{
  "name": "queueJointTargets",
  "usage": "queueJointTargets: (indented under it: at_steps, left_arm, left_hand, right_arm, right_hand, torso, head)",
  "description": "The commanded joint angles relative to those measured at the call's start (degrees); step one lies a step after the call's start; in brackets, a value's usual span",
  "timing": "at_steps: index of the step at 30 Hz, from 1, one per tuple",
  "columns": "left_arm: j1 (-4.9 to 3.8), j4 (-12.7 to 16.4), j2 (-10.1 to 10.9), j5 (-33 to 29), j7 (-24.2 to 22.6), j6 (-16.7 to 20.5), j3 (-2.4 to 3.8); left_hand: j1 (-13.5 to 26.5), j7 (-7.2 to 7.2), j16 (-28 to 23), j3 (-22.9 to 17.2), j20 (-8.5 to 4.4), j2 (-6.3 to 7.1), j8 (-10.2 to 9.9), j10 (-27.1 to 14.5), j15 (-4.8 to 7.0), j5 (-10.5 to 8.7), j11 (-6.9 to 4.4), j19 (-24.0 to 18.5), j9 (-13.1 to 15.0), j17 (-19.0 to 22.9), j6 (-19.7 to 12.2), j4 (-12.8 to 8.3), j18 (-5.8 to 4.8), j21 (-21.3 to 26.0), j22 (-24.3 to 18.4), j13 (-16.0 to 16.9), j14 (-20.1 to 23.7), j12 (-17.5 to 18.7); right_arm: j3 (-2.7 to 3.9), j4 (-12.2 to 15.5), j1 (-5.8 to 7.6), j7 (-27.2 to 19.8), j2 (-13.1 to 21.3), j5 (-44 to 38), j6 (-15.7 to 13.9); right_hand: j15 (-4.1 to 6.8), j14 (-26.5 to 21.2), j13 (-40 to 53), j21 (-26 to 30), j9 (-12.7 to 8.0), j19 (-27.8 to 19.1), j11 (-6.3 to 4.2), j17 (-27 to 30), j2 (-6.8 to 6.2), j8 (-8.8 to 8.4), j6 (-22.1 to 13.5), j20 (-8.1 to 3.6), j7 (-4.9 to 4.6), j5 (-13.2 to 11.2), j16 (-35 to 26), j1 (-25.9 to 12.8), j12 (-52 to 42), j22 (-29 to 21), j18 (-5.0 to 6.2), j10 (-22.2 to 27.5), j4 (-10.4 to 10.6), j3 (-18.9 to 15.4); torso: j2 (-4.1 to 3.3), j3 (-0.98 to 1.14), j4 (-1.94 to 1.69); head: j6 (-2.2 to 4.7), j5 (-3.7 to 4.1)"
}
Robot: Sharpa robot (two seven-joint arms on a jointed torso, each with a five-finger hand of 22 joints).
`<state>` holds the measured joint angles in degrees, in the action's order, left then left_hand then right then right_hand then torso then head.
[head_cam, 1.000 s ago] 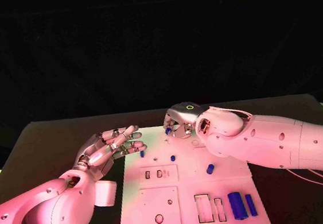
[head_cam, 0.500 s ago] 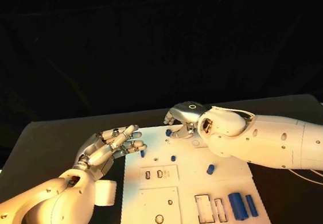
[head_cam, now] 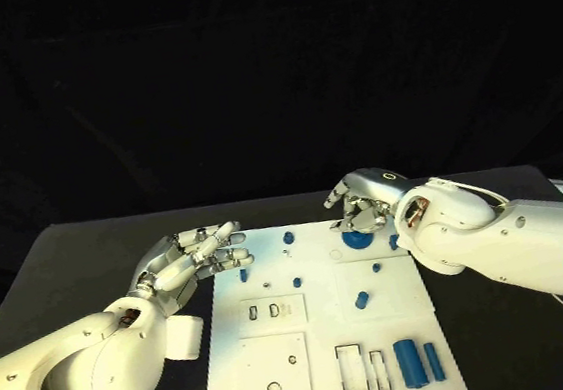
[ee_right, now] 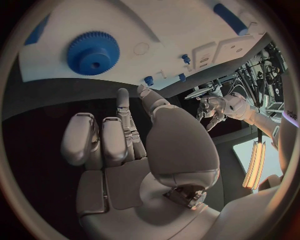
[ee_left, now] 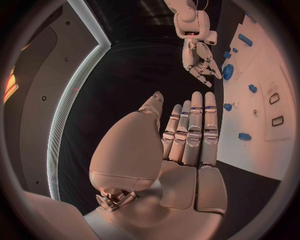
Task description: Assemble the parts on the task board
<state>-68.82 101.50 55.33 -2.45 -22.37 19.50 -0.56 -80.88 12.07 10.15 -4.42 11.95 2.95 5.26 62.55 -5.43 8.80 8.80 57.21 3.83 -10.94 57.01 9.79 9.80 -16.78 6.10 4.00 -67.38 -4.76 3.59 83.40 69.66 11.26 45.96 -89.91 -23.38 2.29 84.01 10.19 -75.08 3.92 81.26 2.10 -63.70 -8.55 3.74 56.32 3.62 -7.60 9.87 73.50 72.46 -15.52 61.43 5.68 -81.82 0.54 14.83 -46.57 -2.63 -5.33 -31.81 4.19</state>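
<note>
The white task board (head_cam: pixel 390 314) lies in the middle of the black table. A blue gear (head_cam: pixel 358 240) sits near its far edge, also visible in the right wrist view (ee_right: pixel 92 52). A blue peg (head_cam: pixel 289 237) stands to the left of the gear. Small blue parts (head_cam: pixel 362 299) are scattered mid-board, and two long blue bars (head_cam: pixel 409 363) lie at the near right. My right hand (head_cam: pixel 364 201) hovers just behind the gear with loosely bent fingers and holds nothing. My left hand (head_cam: pixel 197 255) hangs at the board's far left edge, fingers apart and empty.
Rectangular slots (head_cam: pixel 352 366) and two square inset plates (head_cam: pixel 275 373) mark the board's near half. Bare black table (head_cam: pixel 87 258) runs along both sides of the board. My right forearm (head_cam: pixel 523 241) crosses the table at the board's right.
My right hand has moved to the right, away from the blue peg, and the blue gear now shows beneath it. The left hand has hardly moved.
</note>
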Motion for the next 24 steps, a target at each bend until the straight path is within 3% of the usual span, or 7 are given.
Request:
queueJointTargets:
  at_steps: [1, 4, 6, 12, 15, 18, 24]
  left_arm:
    - [-0.04, -0.3, -0.6, -0.1, -0.3, -1.6, 0.03]
    - [0.0, -0.6, -1.1, -0.1, -0.3, -1.8, 0.01]
    - [0.02, -1.0, -1.6, -0.1, -0.3, -1.9, -0.03]
    - [0.06, -1.5, -2.2, -0.1, -0.2, -2.0, -0.09]
    - [0.07, -1.6, -2.4, -0.1, -0.2, -2.0, -0.11]
    - [0.09, -1.8, -2.5, -0.1, -0.1, -2.0, -0.13]
    - [0.12, -2.0, -2.6, -0.1, -0.1, -2.0, -0.16]
  left_hand:
    - [0.0, 0.29, -0.3, 0.1, 0.15, -0.53, -0.3, 0.0, -0.45, -0.13, 0.21, 0.1, -0.1, -0.1, 0.0, -0.3, 0.65, 0.3, -0.1, -0.1, 0.1, 0.2]
    - [0.0, 0.25, -0.3, 0.1, 0.15, -0.58, -0.3, 0.1, -0.44, -0.13, 0.18, 0.1, 0.0, -0.1, 0.0, -0.3, 0.66, 0.3, -0.1, -0.1, 0.0, 0.2]
    - [0.0, 0.25, -0.3, 0.1, 0.15, -0.58, -0.3, 0.1, -0.44, -0.13, 0.18, 0.1, 0.0, -0.1, 0.0, -0.3, 0.66, 0.3, -0.1, -0.1, 0.0, 0.2]
    - [0.0, 0.23, -0.3, 0.1, 0.15, -0.59, -0.3, 0.1, -0.44, -0.13, 0.17, 0.1, 0.0, -0.1, 0.1, -0.3, 0.66, 0.3, -0.1, -0.1, 0.0, 0.2]
    - [0.0, 0.23, -0.3, 0.1, 0.15, -0.59, -0.3, 0.1, -0.44, -0.13, 0.17, 0.1, 0.0, -0.1, 0.1, -0.3, 0.66, 0.3, -0.1, -0.1, 0.0, 0.2]
    - [0.0, 0.23, -0.3, 0.1, 0.15, -0.59, -0.3, 0.1, -0.44, -0.13, 0.17, 0.1, 0.0, -0.1, 0.1, -0.3, 0.66, 0.3, -0.1, -0.1, 0.0, 0.2]
    - [0.0, 0.23, -0.3, 0.1, 0.15, -0.59, -0.3, 0.1, -0.44, -0.13, 0.17, 0.1, 0.0, -0.1, 0.1, -0.3, 0.66, 0.3, -0.1, -0.1, 0.0, 0.2]
  right_arm:
    - [0.01, 0.9, -0.1, 2.2, 1.1, 8.4, 3.2]
    - [0.01, 1.1, -0.32, 3.3, 1.9, 9.3, 4.8]
    - [0.01, 1.1, -0.44, 4.1, 2.3, 9.3, 5.9]
    - [0.0, 1.0, -0.68, 5.6, 3.0, 7.8, 6.9]
    - [0.0, 0.6, -0.85, 6.0, 3.0, 7.6, 7.2]
    - [0.0, 0.2, -1.1, 6.0, 2.7, 7.9, 7.4]
    - [0.0, -0.4, -1.53, 5.8, 2.0, 7.8, 7.4]
  right_hand:
    - [0.68, 4.0, 14.5, -3.0, 0.0, 1.5, -0.65, -7.4, -0.81, 0.26, -0.2, -0.73, 0.69, 1.0, 5.2, -0.1, -14.5, 4.8, -1.32, -3.7, 0.6, -2.4]
    - [-0.5, 4.2, 42.4, -5.5, 0.2, 1.8, -0.82, -14.9, 1.47, 0.63, -1.0, -0.42, 1.18, 2.1, 10.4, 2.4, -39.8, 8.3, -2.06, -0.3, 2.5, -6.6]
    - [-0.47, 4.4, 51.4, -6.2, 0.2, 1.6, -0.3, -17.7, 1.57, 0.82, -1.3, 0.52, -0.12, 1.7, 12.0, 3.0, -47.2, 9.3, -1.96, 1.6, 4.3, -9.7]
    - [-0.64, 4.8, 59.1, -7.1, 0.1, 2.0, 0.6, -20.2, 1.97, 0.92, -1.6, 0.54, -0.3, 1.7, 13.4, 3.5, -53.7, 10.9, -2.16, 0.1, 6.1, -12.0]
    - [-0.69, 4.8, 60.7, -7.3, 0.1, 2.0, 0.64, -20.5, 1.99, 0.99, -1.6, 0.62, -0.35, 1.7, 13.5, 3.6, -55.0, 11.1, -2.2, -0.3, 6.5, -12.5]
    - [-0.72, 4.9, 61.5, -7.4, 0.1, 2.1, 0.67, -20.6, 2.08, 1.05, -1.6, 0.66, -0.37, 1.9, 13.6, 3.7, -55.7, 11.3, -2.22, -0.4, 6.7, -12.8]
    - [-0.74, 4.9, 62.4, -7.5, 0.1, 2.1, 0.68, -20.7, 2.18, 1.11, -1.5, 0.68, -0.38, 2.0, 13.6, 3.9, -56.5, 11.4, -2.24, -0.7, 6.9, -12.9]
  torso:
    - [0.45, 0.75, 1.22]
    - [0.54, 1.09, 1.77]
    - [0.57, 1.3, 1.89]
    - [0.45, 1.79, 2.16]
    - [0.41, 1.74, 2.05]
    - [0.25, 1.96, 2.06]
    - [0.2, 2.04, 2.01]
  head:
    - [0.29, -0.2]
    - [0.3, -0.08]
    - [0.19, 0.11]
    - [0.22, 0.21]
    - [-0.01, 0.36]
    - [0.03, 0.25]
    - [-0.16, 0.06]
